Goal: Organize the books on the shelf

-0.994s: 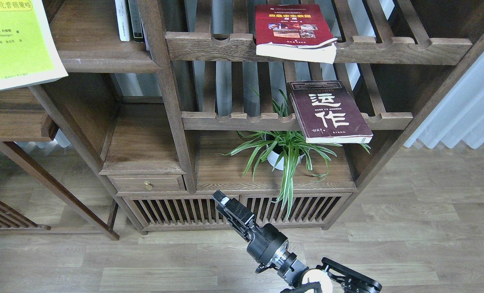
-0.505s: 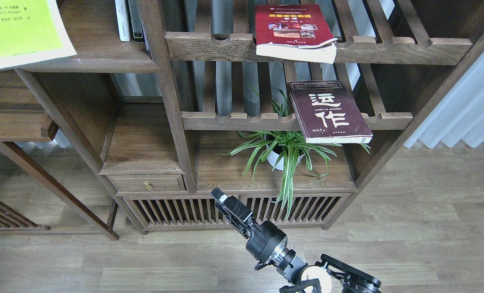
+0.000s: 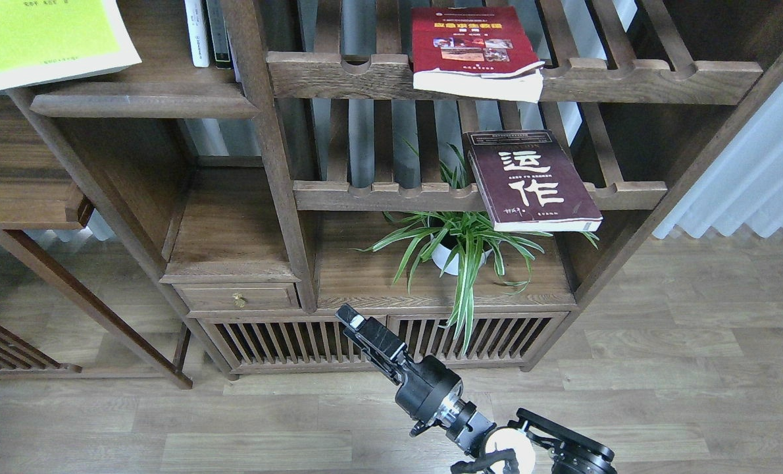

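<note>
A lime-yellow book (image 3: 43, 33) shows at the top left corner, its lower edge over the left end of the dark-brown shelf (image 3: 141, 99). What holds it is out of view, and so is my left gripper. A red book (image 3: 474, 46) lies flat on the upper slatted rack and overhangs its front rail. On the lower slatted rack rests a dark maroon book (image 3: 530, 181), which juts past the rail. My right gripper (image 3: 355, 324) hangs low in front of the cabinet base, far from all three books. It is dark, and its fingers cannot be told apart.
Thin white and dark books (image 3: 207, 33) stand upright at the shelf's right end against the post. A potted spider plant (image 3: 460, 247) sits under the maroon book. A small drawer (image 3: 237, 297) is at lower left, a white curtain (image 3: 753, 164) at right, and wood floor below.
The lime-yellow book has moved up and to the right, uncovering more of the shelf's front lip. My right gripper has crept slightly up and left.
</note>
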`<act>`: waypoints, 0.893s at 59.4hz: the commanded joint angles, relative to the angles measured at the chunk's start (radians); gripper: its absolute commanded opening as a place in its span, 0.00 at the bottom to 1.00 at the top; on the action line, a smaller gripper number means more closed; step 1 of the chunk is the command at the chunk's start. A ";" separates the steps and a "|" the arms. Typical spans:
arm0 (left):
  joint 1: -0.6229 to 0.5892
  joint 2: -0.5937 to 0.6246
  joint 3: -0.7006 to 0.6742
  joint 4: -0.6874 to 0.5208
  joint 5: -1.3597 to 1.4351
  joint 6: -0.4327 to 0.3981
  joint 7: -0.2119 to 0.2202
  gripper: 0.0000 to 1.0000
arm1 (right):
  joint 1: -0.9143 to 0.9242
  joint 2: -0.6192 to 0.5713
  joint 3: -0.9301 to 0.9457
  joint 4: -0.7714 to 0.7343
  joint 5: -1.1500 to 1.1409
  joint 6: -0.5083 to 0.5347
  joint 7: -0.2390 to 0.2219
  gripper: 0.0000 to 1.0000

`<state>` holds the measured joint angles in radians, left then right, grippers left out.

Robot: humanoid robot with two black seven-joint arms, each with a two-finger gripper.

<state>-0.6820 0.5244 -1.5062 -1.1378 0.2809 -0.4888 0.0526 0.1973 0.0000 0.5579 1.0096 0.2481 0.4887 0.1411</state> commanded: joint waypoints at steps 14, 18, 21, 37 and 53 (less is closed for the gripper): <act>-0.041 -0.159 -0.071 0.046 0.116 0.000 -0.011 0.01 | -0.012 0.000 -0.006 0.000 -0.024 0.000 0.000 0.75; -0.045 -0.161 -0.068 0.047 0.118 0.000 -0.027 0.01 | -0.012 0.000 -0.006 0.000 -0.029 0.000 0.000 0.75; -0.056 -0.161 -0.068 0.052 0.119 0.000 -0.030 0.01 | -0.012 0.000 -0.006 0.000 -0.029 0.000 0.000 0.75; -0.071 -0.150 -0.085 0.070 0.145 0.000 -0.033 0.01 | -0.015 0.000 -0.029 -0.008 -0.029 0.000 0.000 0.75; -0.136 -0.158 -0.075 0.128 0.202 0.000 -0.117 0.01 | -0.013 0.000 -0.032 -0.011 -0.029 0.000 0.000 0.75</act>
<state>-0.7944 0.3677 -1.5916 -1.0242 0.4767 -0.4887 -0.0310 0.1833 0.0000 0.5267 0.9988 0.2193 0.4887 0.1411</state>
